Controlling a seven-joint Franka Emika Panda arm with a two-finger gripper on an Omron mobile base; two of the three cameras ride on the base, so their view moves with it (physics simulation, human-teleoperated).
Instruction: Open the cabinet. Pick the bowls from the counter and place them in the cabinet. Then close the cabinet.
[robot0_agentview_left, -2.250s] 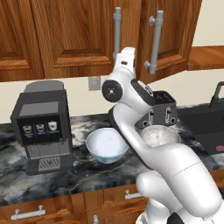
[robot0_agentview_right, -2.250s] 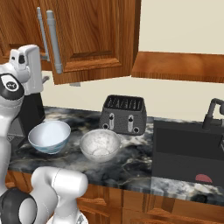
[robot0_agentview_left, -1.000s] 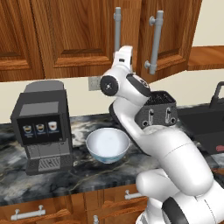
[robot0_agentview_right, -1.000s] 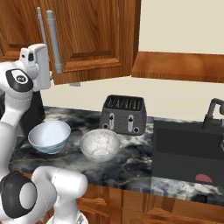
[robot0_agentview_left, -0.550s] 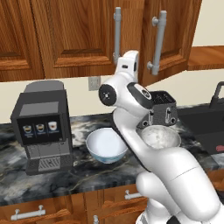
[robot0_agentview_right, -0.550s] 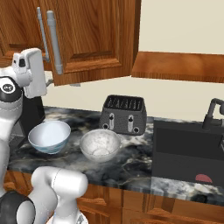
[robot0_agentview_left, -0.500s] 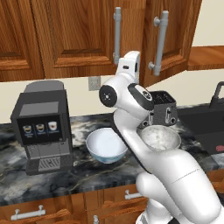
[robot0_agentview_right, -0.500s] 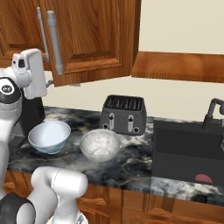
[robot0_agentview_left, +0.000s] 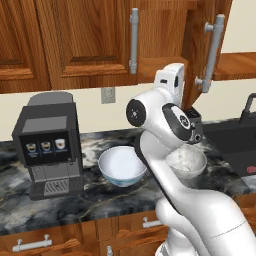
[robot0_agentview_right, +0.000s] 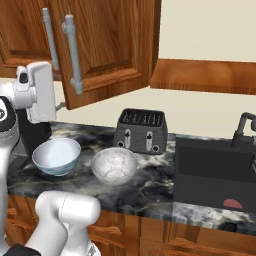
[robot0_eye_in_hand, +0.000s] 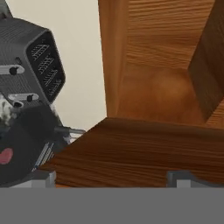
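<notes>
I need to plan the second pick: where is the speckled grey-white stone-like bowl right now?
The speckled grey-white stone-like bowl sits on the dark marble counter, just right of the white bowl with blue pattern and in front of the black toaster.

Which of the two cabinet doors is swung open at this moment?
The right-hand door, with the grey bar handle: its lower edge juts out from the cabinet front over the counter. The left-hand door lies flush, shut.

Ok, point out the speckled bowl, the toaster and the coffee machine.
speckled bowl (robot0_agentview_right: 114, 167): right base view, on its inner wall.
toaster (robot0_agentview_right: 141, 131): right base view, on its front face between the two levers.
coffee machine (robot0_agentview_left: 47, 144): left base view, on its front panel by the three buttons.
</notes>
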